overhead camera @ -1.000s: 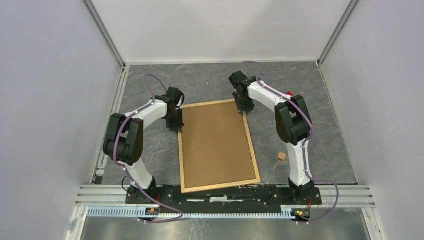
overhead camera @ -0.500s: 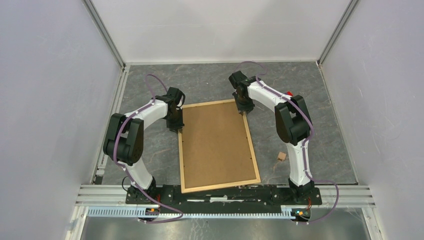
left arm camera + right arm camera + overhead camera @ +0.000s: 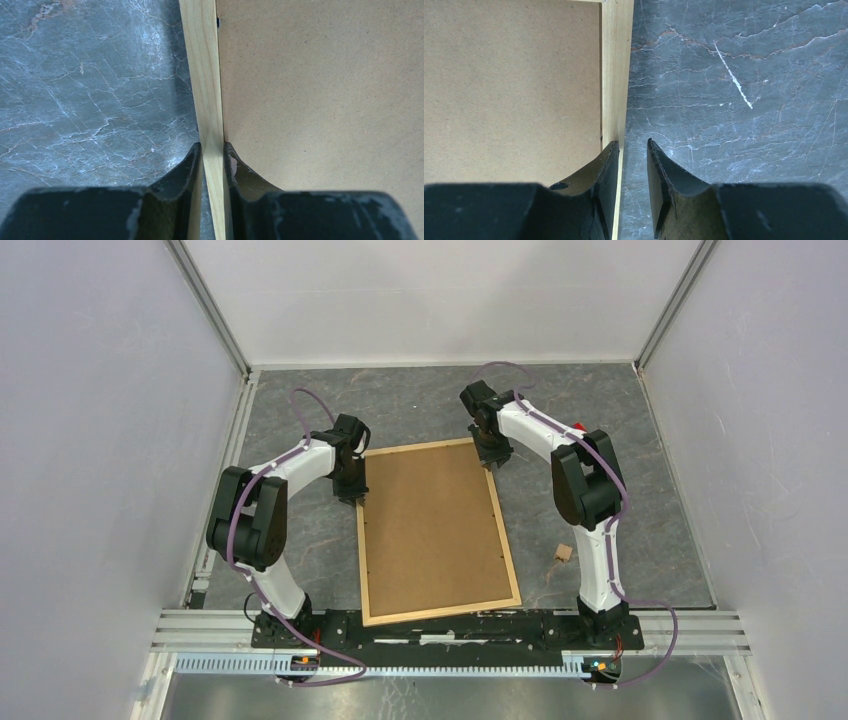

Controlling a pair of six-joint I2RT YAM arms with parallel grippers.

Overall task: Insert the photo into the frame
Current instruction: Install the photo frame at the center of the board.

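Wooden frame [image 3: 206,75] lies clamped in left gripper [image 3: 212,146], just beside right gripper [image 3: 633,142].

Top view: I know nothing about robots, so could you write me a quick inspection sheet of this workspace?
Surface: grey marbled table, flat.
Job's things: frame lies back up, brown board showing; photo nothing seen.
Clutter: small wooden block right of the frame; red object farther back, unclear.
Hands: left hand shut on the frame's left strip; right hand open at the far right corner.
Cables: purple cables, clear of the frame.
Surroundings: white walls on three sides.
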